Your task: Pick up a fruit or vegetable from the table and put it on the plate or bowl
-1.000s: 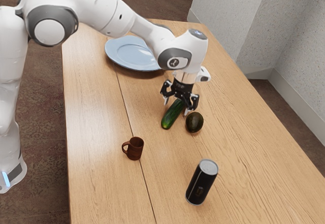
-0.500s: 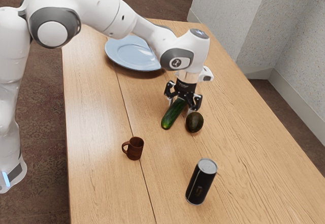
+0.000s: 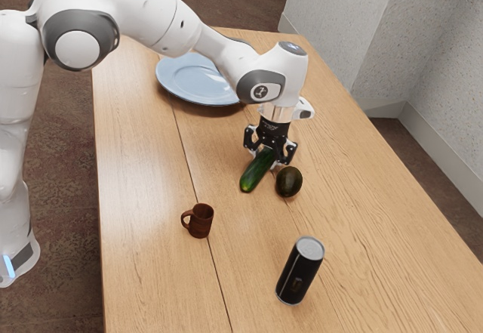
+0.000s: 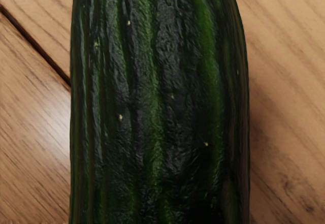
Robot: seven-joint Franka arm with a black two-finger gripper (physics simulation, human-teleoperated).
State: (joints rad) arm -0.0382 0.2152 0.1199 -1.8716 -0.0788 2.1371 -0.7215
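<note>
A dark green cucumber [image 3: 253,173] lies on the wooden table [image 3: 136,197], its far end between the fingers of my gripper [image 3: 268,152]. The fingers press on that end from both sides, so the gripper is shut on the cucumber. Its near end still rests on the wood. In the wrist view the cucumber [image 4: 157,107] runs lengthwise right under my hand. A dark green avocado [image 3: 288,181] sits just to the exterior view's right of the cucumber. The light blue plate [image 3: 189,76] lies at the far end of the table, partly behind my arm.
A small brown mug [image 3: 199,220] stands nearer the camera, left of the cucumber. A black can [image 3: 299,270] stands upright toward the front of the table. A grey wall corner rises beyond the table's far right edge.
The fingers already stood around the cucumber's far end a second ago, much as they do now. My hand has shifted slightly up and to the exterior view's left.
</note>
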